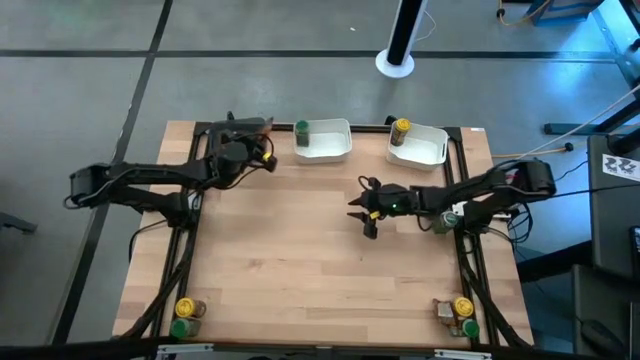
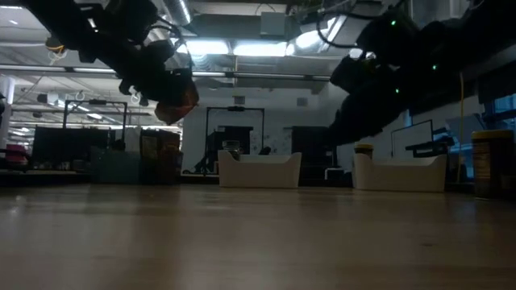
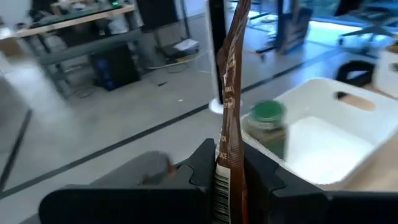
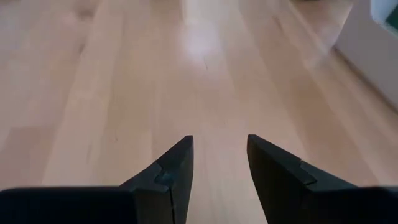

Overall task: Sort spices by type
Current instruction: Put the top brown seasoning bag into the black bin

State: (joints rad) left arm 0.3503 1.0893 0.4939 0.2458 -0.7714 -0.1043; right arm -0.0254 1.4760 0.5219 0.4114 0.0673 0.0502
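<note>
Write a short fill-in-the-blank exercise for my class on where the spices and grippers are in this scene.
1. The left gripper is shut on a thin ____ packet.
2. The green-lidded jar stands in the ____ white tray.
3. The right gripper hangs over bare table with its jaws ____.
4. The right white tray holds a jar with a ____ lid.

Missing words: brown; left; open; yellow

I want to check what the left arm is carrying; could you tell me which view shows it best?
The left wrist view: the brown packet stands pinched between the left gripper fingers, near the green-lidded jar. The high view shows only a reddish speck, the low view a dim reddish shape, the right wrist view nothing.
</note>
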